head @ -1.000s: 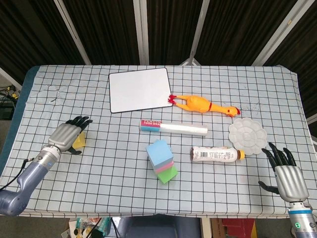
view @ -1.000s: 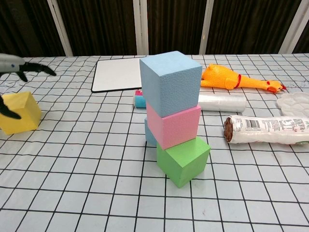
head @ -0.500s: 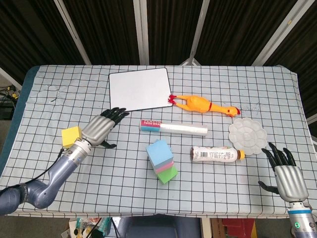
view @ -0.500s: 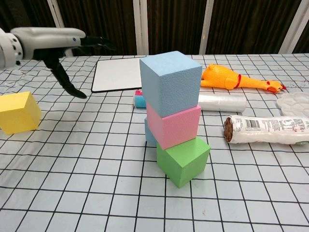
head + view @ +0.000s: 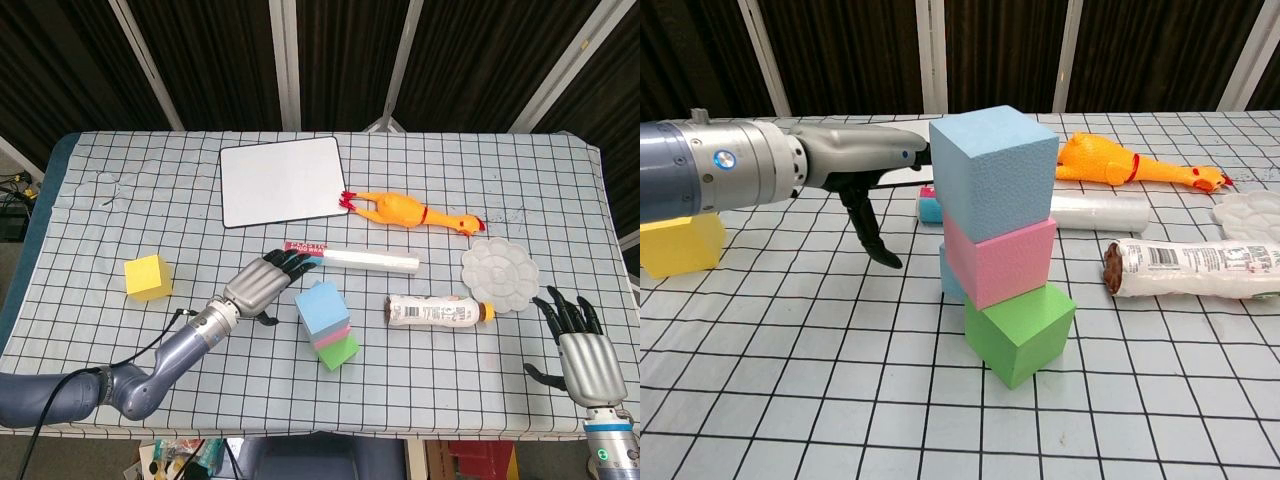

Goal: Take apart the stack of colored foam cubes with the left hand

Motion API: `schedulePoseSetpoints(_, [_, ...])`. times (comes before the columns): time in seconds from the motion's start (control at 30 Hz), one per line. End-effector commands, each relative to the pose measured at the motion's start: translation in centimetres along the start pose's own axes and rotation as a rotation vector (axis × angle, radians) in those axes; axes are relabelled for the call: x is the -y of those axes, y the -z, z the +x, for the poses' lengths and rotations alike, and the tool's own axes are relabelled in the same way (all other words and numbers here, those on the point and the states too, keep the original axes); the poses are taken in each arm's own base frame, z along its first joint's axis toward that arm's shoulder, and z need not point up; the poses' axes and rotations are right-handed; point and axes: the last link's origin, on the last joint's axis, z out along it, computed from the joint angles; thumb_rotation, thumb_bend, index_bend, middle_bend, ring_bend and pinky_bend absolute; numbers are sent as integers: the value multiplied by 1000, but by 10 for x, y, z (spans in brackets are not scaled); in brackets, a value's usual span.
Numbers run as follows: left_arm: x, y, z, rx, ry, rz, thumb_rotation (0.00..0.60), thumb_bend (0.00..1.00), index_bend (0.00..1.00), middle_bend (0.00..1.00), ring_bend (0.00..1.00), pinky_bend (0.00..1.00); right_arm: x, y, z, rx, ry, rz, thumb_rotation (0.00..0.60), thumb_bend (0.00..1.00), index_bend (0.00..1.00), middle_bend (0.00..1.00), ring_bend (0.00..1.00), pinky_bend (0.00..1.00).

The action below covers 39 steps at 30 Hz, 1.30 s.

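A stack of foam cubes stands mid-table: a light blue cube (image 5: 995, 170) (image 5: 321, 305) on top, a pink cube (image 5: 1003, 260) under it, a green cube (image 5: 1020, 332) at the bottom. Another blue cube peeks out behind the stack. A yellow cube (image 5: 148, 277) (image 5: 680, 243) sits alone at the left. My left hand (image 5: 262, 286) (image 5: 865, 165) hovers just left of the top blue cube, fingers stretched toward it, holding nothing. My right hand (image 5: 579, 350) rests open at the table's near right edge.
A white board (image 5: 282, 181) lies at the back. A rubber chicken (image 5: 405, 211), a film-wrap tube (image 5: 352, 258), a plastic bottle (image 5: 438, 311) and a white palette (image 5: 499, 269) lie right of and behind the stack.
My left hand has left the yellow cube and swept right across the table to the stack's left side. The stack and the right hand have not moved.
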Motion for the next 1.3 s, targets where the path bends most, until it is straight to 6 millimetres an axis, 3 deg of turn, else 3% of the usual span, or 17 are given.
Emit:
schedulePoseSetpoints(0.03, [-4,-7,-3,-4,2,-14,600,0,0,0,0,95,0,0,0,-2,1,-2,600,24,156,37,146,36])
schedulePoseSetpoints(0.63, [-12,-28,-27,-23,75,-58,600,0,0,3,0,104,2,-2,-3,9,9,-10,600,23,156,36,146,36])
schedulePoseSetpoints(0.93, [-14,-30,-31,-27,90,-70,600,117,74,186,16,136,1,-2,-3,11,4,-11,600,23,156,36,146,36])
schedulePoseSetpoints(1.17, [-12,-33,-36,-14,86,-65,600,135,123,210,17,136,1,-2,-3,21,-7,-9,600,24,157,37,146,36])
schedulePoseSetpoints(1.3, [-12,-34,-39,-9,91,-62,600,137,212,232,17,136,1,-2,-3,27,-13,-2,600,23,157,36,146,36])
